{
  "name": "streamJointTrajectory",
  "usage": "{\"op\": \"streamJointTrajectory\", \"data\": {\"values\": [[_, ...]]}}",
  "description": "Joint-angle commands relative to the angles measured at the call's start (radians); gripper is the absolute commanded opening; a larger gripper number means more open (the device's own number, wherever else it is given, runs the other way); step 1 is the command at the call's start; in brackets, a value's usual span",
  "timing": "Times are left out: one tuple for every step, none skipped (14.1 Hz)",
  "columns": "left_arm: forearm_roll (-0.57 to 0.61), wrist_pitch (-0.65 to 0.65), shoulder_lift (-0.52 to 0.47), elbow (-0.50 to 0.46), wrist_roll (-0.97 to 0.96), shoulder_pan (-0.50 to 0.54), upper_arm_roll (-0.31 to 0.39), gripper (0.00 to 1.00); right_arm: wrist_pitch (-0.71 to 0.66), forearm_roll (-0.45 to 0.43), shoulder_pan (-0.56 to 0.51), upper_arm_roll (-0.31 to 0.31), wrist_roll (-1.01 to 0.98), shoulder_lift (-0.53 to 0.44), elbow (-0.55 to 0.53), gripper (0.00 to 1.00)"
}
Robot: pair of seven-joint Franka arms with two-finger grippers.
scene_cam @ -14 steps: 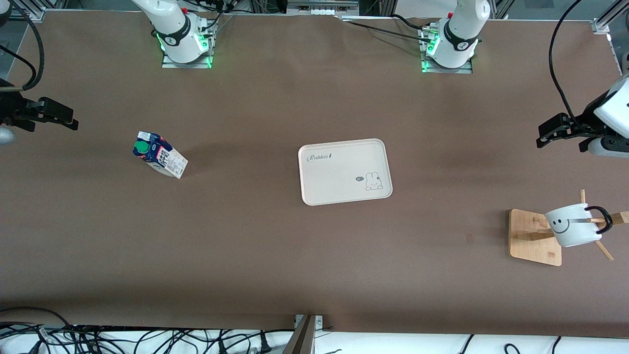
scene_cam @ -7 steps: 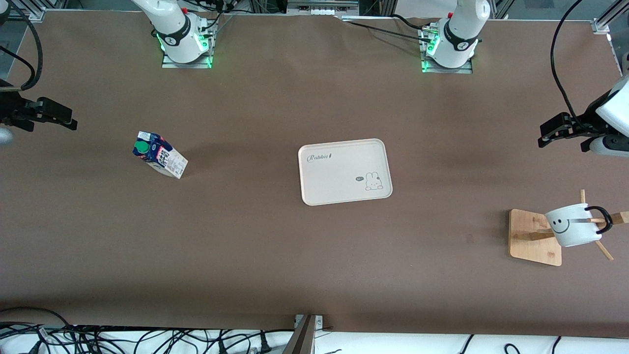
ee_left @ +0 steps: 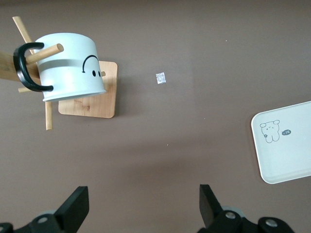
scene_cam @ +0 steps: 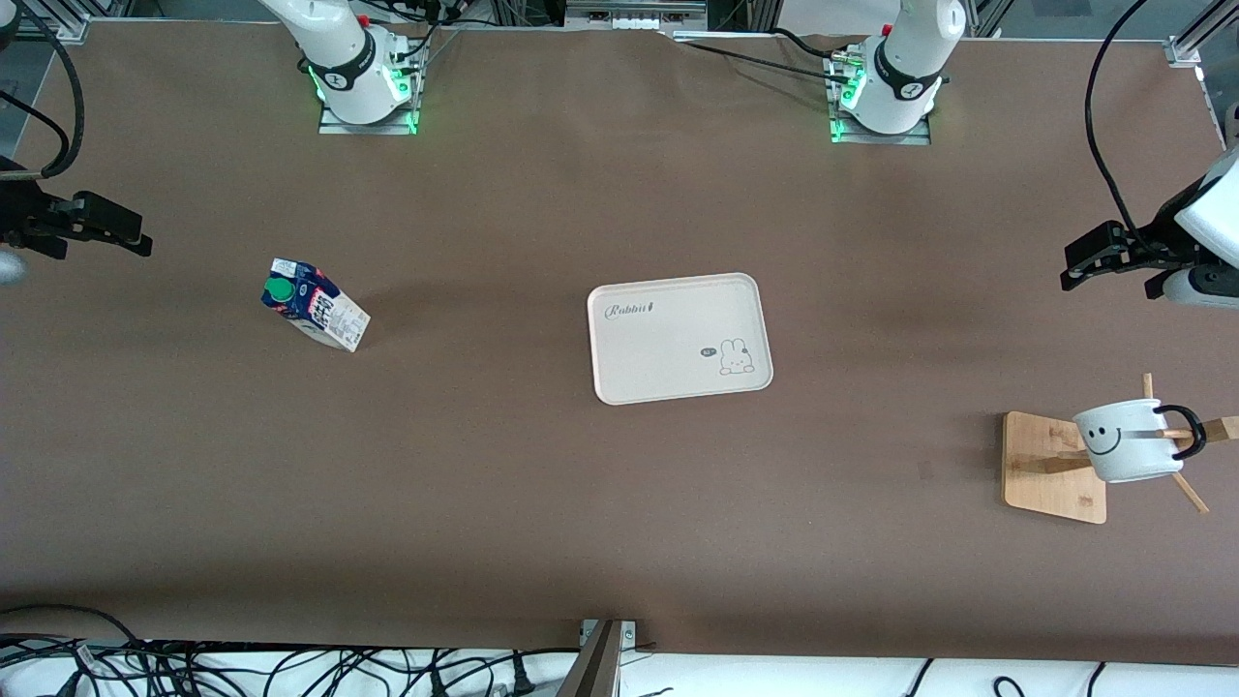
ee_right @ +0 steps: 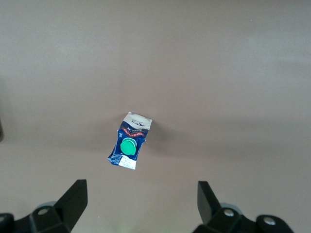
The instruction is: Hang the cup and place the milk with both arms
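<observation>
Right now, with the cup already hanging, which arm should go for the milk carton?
The right arm. Its hand hovers open at the carton's end of the table, with the milk carton under its wrist camera. The left hand hovers open by the cup on its wooden rack.

1. I am seeing the cup hanging by its thin black loop handle on a peg of the wooden rack at the left arm's end of the table. It is a white mug tipped on its side, its black smiley face showing, its body sitting over the rack's flat base. In the left wrist view the cup is showing the peg passing through the handle.

2. I am seeing the milk, a dark blue and white gable-top carton with a round green cap, standing upright on the bare table toward the right arm's end. The right wrist view is looking down on the milk, cap uppermost.
</observation>
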Motion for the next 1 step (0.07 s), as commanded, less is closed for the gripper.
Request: {"op": "streamJointTrajectory", "data": {"values": [[0.018,0.011,-0.022,-0.016,0.006,-0.004,0.005,1.0,-0.015,0.011,-0.016,0.007,-0.02,-0.002,0.013,1.0]]}}
